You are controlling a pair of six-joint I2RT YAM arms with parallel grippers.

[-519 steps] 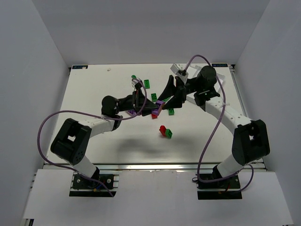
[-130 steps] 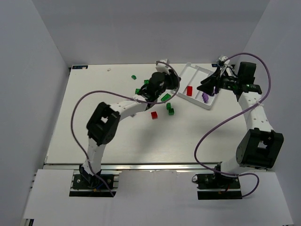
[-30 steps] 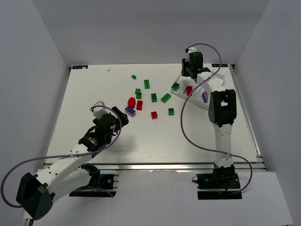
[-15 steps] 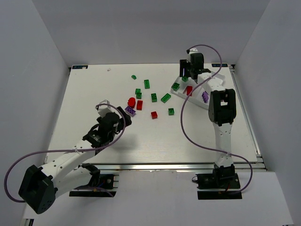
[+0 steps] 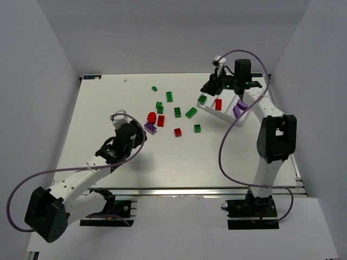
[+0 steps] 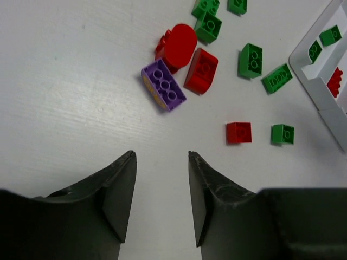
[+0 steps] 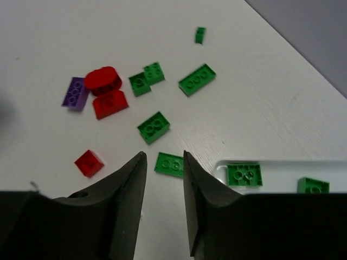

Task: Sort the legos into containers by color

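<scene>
The legos lie loose mid-table: a purple brick (image 5: 150,128), a round red one (image 5: 152,116), a red brick (image 5: 161,121), a red square (image 5: 178,132) and several green ones, among them a flat brick (image 5: 191,112). The white tray (image 5: 222,116) at the back right holds a green brick (image 5: 202,99), a red one (image 5: 218,104) and purple ones (image 5: 237,111). My left gripper (image 5: 142,132) is open and empty, just short of the purple brick (image 6: 164,85). Over the tray's left end my right gripper (image 5: 208,88) hangs open and empty, with the flat green brick (image 7: 169,164) showing below its gap.
The arms' purple cables loop over the near table on both sides. Grey walls enclose the table at the left, back and right. In the right wrist view, two green bricks (image 7: 244,174) lie inside the tray rim (image 7: 260,162).
My left gripper has reached forward toward the purple brick and widened its jaws. My right wrist has swung to the right, its gripper now pointing left over the tray end, jaws narrower than half a second ago.
</scene>
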